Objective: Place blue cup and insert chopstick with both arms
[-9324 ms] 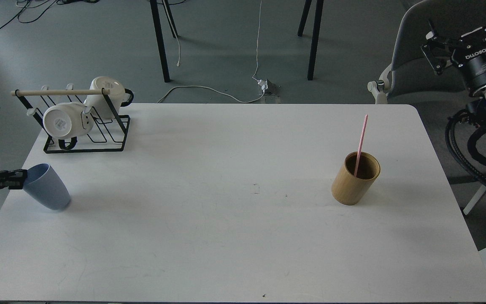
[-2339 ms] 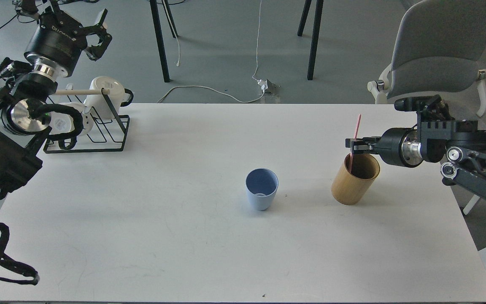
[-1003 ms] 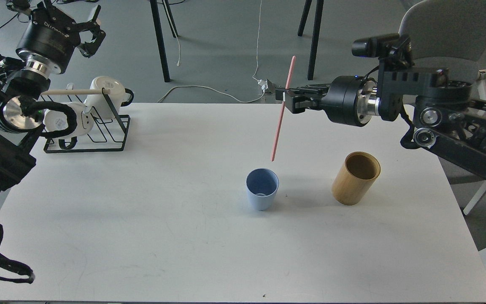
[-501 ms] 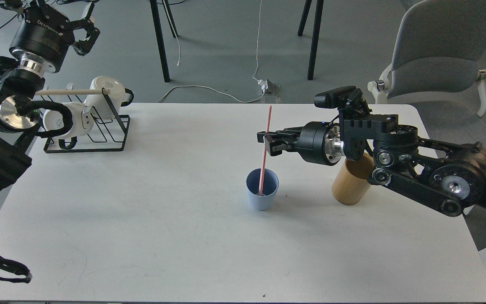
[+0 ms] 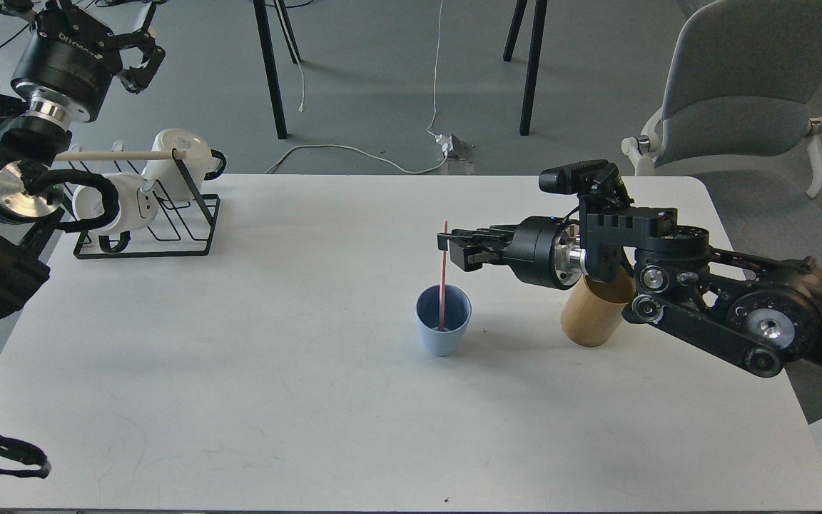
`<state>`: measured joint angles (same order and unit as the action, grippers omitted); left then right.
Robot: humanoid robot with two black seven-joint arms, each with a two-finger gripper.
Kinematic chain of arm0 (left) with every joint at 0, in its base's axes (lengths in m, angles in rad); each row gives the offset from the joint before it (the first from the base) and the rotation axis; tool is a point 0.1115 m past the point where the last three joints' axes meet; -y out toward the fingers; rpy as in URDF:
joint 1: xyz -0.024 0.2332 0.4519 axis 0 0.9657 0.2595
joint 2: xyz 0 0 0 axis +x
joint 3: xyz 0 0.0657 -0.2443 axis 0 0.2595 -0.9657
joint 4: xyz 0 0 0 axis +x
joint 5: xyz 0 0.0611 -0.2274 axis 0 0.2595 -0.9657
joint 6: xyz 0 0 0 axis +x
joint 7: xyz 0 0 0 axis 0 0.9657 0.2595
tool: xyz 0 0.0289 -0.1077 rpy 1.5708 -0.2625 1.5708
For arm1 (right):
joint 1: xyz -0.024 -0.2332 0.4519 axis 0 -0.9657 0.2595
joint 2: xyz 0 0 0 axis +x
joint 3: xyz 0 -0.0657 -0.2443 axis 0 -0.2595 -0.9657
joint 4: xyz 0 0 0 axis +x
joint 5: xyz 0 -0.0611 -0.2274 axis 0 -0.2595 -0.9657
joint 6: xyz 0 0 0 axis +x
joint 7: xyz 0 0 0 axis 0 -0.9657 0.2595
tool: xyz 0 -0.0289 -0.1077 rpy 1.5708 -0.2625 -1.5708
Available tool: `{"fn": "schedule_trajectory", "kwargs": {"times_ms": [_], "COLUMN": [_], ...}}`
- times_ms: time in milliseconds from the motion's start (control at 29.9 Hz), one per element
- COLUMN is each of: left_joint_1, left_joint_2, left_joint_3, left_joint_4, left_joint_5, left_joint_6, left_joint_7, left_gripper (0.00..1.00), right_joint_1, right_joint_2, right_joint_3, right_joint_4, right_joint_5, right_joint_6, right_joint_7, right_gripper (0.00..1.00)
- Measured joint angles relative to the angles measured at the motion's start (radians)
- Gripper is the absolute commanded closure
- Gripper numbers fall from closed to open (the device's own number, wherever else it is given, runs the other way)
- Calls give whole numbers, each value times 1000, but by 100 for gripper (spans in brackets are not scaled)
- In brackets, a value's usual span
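The blue cup stands upright near the middle of the white table. The pink chopstick stands almost straight up inside it, its lower end in the cup. My right gripper hovers just right of the stick's upper part. Its fingers are spread and the stick is at their tips, not clamped. My left gripper is raised at the far left above the rack, open and empty.
A tan bamboo cylinder stands right of the cup, partly behind my right arm. A black wire rack with two white mugs and a wooden rod sits at the back left. A grey chair stands beyond the table's right corner.
The right gripper carried the pink stick from the bamboo cylinder to the blue cup and lowered it in. In the last half second the stick slid deeper and the fingers let go.
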<state>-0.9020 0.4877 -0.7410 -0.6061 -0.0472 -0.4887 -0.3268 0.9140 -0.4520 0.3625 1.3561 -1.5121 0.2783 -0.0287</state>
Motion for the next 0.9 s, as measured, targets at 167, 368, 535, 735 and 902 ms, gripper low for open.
{"fn": "schedule_trajectory", "kwargs": {"times_ms": [167, 368, 535, 735, 902], "left_joint_1": [0, 0, 2, 6, -1], "left_joint_2": [4, 7, -2, -19, -48], "left_joint_3": [0, 0, 0, -1, 0], "left_joint_4": [0, 0, -2, 7, 26], "left_joint_5": [0, 0, 0, 0, -1], "left_joint_6": [0, 0, 0, 0, 0], "left_joint_7": [0, 0, -1, -16, -12], "left_gripper": [0, 0, 0, 0, 0], "right_joint_1": [-11, -12, -16, -92, -138], "right_joint_2": [-29, -43, -59, -60, -53], "right_joint_3": [90, 322, 467, 606, 673], "right_joint_4": [6, -36, -129, -234, -336], "right_joint_5": [11, 179, 430, 821, 1132], "right_joint_6": [1, 2, -3, -4, 3], "right_joint_7": [2, 7, 13, 59, 95], "right_gripper": [3, 1, 1, 1, 1]}}
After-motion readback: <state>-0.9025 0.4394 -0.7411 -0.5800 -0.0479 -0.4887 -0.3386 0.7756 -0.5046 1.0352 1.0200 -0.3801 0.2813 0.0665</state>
